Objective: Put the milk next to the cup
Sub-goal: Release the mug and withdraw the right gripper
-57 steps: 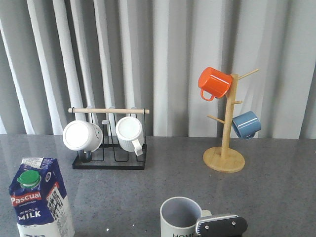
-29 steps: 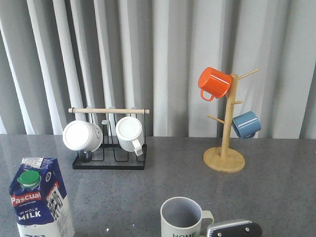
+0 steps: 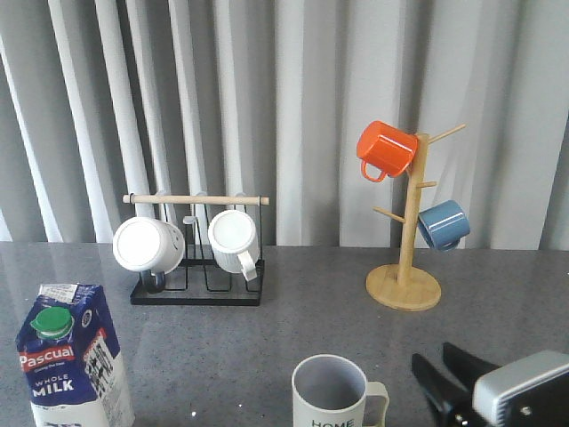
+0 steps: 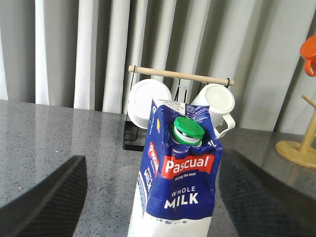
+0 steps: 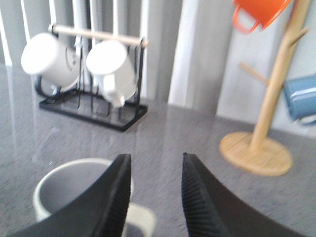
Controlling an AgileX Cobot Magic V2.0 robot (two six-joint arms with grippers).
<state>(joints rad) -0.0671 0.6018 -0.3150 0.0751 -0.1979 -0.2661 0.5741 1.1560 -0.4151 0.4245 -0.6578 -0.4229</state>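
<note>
Milk carton stands on worktop at 9 o'clock of HOME mug, well apart. Left gripper spread, still short of carton; right gripper apart, empty.

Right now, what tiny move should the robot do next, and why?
Probably move the left gripper toward the milk. Its open fingers are still short of the carton, which stands far left of the cup.

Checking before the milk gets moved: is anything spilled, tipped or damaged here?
Nothing stands out. The milk stands upright, capped, and the cup is upright; no spill shows on the table.
</note>
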